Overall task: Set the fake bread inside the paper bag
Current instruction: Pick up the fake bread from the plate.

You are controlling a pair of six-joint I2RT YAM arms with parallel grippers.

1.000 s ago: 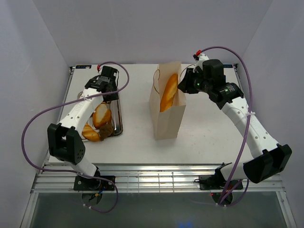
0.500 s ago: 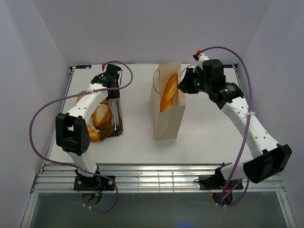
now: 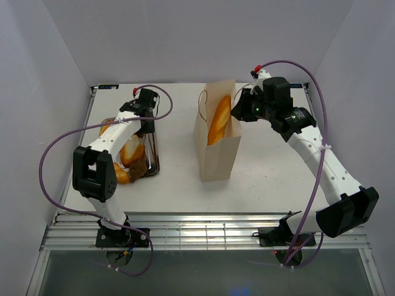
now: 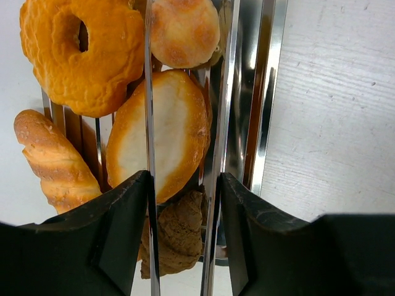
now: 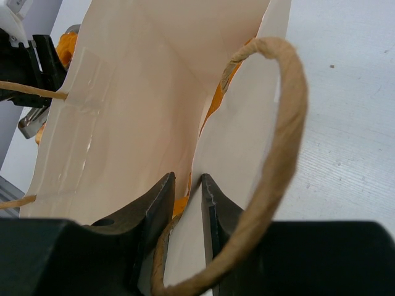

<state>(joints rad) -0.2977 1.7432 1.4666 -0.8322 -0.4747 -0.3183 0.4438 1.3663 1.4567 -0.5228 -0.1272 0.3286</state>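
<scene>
One baguette (image 3: 219, 120) in bag (image 3: 216, 160), L jaws gripping tongs (image 4: 149, 123)

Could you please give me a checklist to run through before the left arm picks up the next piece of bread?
1. Right tool pinches the bag wall: ok.
2. Bag upright, mouth open: ok.
3. Left tool holds the tongs: ok.
4. Tongs straddle the roll: cannot tell; one blade crosses its face, the other runs by its edge.
5. Baguette in the bag: ok.
6. Everything bagged: not ok; the donut and the roll are not in it.
</scene>
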